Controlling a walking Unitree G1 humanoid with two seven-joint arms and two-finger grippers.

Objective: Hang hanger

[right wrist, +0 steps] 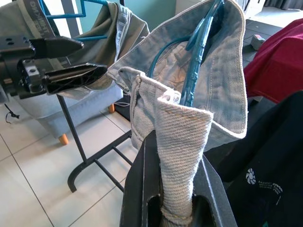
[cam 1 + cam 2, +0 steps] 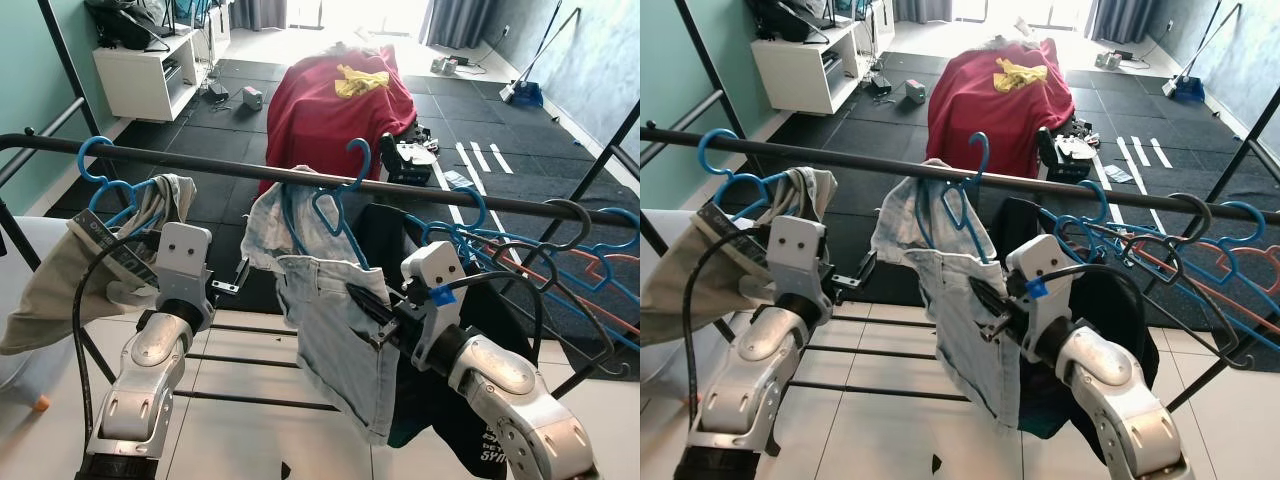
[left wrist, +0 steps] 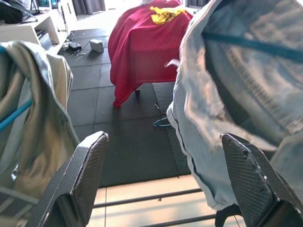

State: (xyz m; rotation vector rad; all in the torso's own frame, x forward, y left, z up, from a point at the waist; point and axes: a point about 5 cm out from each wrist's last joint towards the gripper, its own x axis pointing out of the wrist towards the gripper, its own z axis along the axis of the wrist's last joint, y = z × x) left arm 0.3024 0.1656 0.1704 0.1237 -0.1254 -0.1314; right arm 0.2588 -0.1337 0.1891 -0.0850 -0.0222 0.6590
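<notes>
A blue hanger [image 2: 352,190] carrying light denim shorts [image 2: 330,320] is held up by my right gripper, its hook not resting on the black rail [image 2: 200,162] of a clothes rack. My right gripper [image 2: 368,305] is shut on a fold of the denim at the shorts' waistband. In the right wrist view the fabric [image 1: 182,137] is pinched between the two fingers, with the hanger's blue arm [image 1: 196,71] just behind it. My left gripper [image 2: 236,280] is open just left of the shorts at waist height, holding nothing. The left wrist view has the denim [image 3: 236,94] close to one open finger [image 3: 251,179].
An olive garment [image 2: 90,260] on a blue hanger hangs at the rail's left. A black shirt [image 2: 480,310] and several empty hangers [image 2: 560,250] crowd the right side. Behind the rack are a red-draped table [image 2: 330,100] and a white cabinet [image 2: 140,70]. Low rack bars [image 2: 260,360] cross the floor.
</notes>
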